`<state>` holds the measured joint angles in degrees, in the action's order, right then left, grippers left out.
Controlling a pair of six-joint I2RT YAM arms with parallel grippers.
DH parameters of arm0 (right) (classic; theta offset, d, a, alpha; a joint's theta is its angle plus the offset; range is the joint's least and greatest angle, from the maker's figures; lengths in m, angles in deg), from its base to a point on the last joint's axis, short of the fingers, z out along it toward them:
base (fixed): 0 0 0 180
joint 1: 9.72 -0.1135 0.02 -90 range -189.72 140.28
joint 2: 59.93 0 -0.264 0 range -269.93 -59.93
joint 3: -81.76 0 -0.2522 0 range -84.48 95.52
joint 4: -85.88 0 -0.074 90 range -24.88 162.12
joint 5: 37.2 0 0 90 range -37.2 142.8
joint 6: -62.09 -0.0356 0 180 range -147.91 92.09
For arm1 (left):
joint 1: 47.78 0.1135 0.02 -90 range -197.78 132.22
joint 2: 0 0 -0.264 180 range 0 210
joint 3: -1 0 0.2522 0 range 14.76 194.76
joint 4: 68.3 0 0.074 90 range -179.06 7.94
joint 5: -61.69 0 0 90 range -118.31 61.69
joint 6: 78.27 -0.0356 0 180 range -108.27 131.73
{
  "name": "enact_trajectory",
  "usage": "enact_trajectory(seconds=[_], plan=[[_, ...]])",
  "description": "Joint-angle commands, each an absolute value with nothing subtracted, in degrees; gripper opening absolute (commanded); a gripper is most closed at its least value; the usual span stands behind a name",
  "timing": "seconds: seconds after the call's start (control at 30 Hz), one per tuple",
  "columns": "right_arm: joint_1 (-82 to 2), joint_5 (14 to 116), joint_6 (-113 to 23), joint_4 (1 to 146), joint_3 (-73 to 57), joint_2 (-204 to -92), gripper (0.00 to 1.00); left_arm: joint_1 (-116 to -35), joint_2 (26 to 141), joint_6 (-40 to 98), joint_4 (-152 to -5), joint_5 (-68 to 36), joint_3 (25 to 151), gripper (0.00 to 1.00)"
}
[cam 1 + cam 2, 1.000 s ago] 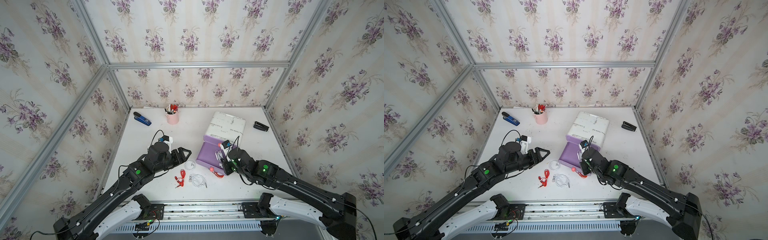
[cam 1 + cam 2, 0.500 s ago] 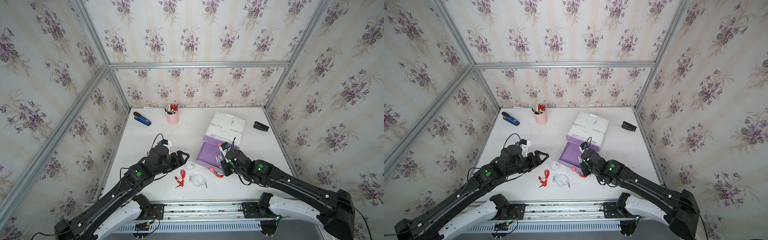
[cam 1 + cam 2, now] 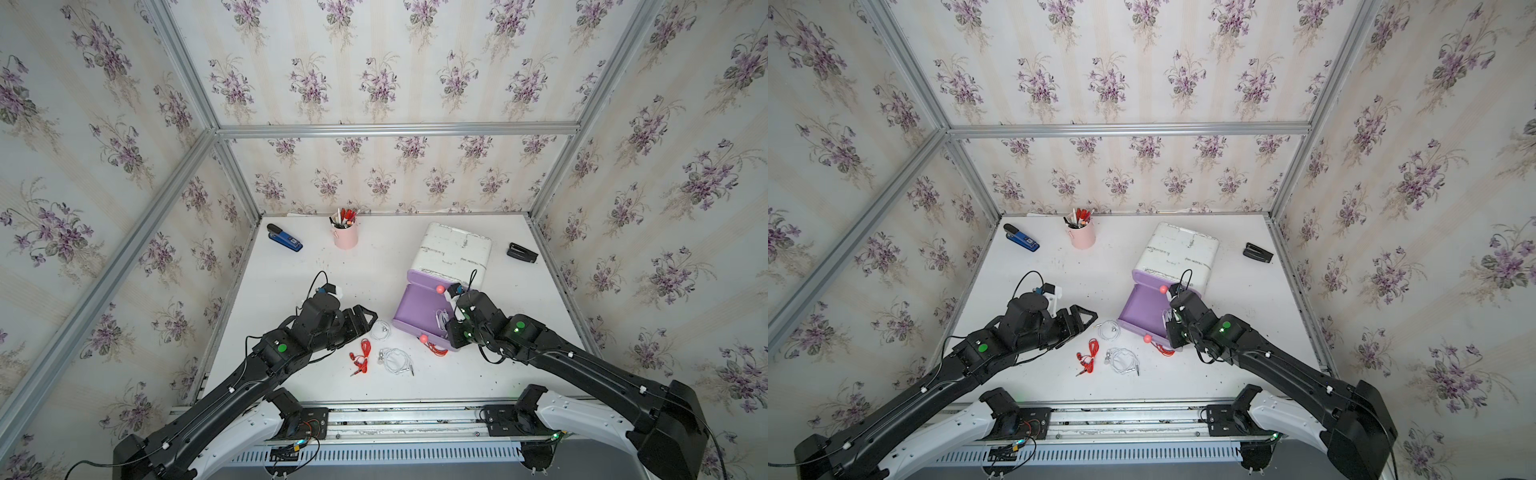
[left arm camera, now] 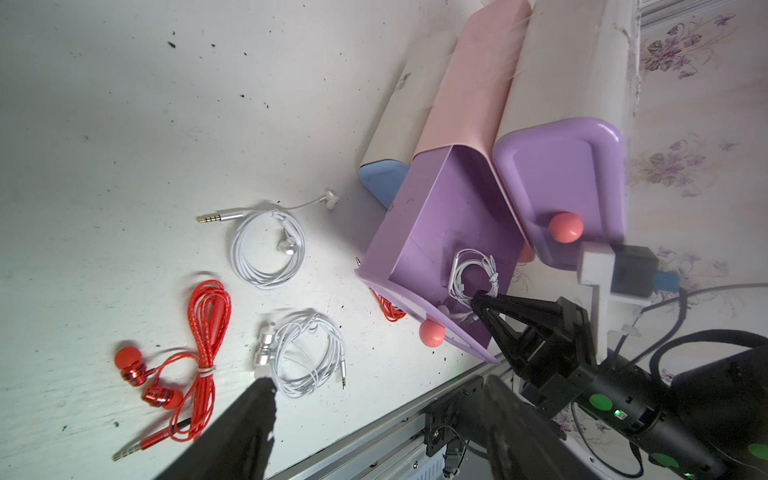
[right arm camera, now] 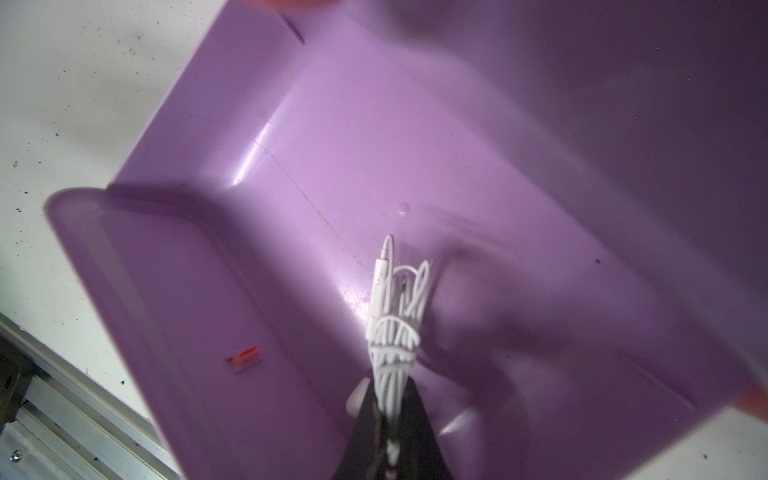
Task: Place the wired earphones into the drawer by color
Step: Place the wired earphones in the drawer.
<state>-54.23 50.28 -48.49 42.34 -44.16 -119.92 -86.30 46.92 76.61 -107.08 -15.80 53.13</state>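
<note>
The purple drawer (image 3: 415, 305) (image 4: 440, 216) stands pulled out of its cabinet. My right gripper (image 3: 449, 323) (image 5: 390, 399) reaches into it, shut on a bundle of white earphones (image 5: 395, 316) (image 4: 473, 274) that hangs just above the drawer floor. My left gripper (image 3: 368, 318) (image 4: 378, 380) hovers open and empty beside the drawer. On the table lie two more white earphones (image 4: 268, 245) (image 4: 309, 353) and red earphones (image 4: 199, 340) (image 3: 361, 357). Another red cord (image 4: 388, 305) (image 3: 436, 349) pokes out from under the drawer's front. No black earphones are in view.
The white cabinet (image 3: 455, 249) holds a shut purple drawer with a pink knob (image 4: 565, 226). Along the back stand a pink pen cup (image 3: 345, 237), a blue stapler (image 3: 284, 241) and a black object (image 3: 521, 252). The metal rail (image 3: 395, 415) runs along the table's front edge.
My left arm has shifted a little toward the front edge and the loose earphones. My right gripper stays in the drawer with the white bundle, but has come down a little.
</note>
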Motion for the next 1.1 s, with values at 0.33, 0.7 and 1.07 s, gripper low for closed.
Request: enact_trajectory(seconds=[0.33,0.7,1.07], plan=[[-53.0,50.1,-49.7,41.1,-42.1,-117.0,0.4,-86.1,48.1,75.6,-106.3,-15.4,52.4,0.8],[-53.0,47.8,-49.9,35.6,-35.1,-112.3,0.46,-86.1,50.7,72.3,-108.2,-17.0,52.6,0.8],[-53.0,52.2,-52.5,40.2,-31.4,-110.2,0.4,-85.6,58.5,64.0,-109.9,-18.1,55.9,0.81]])
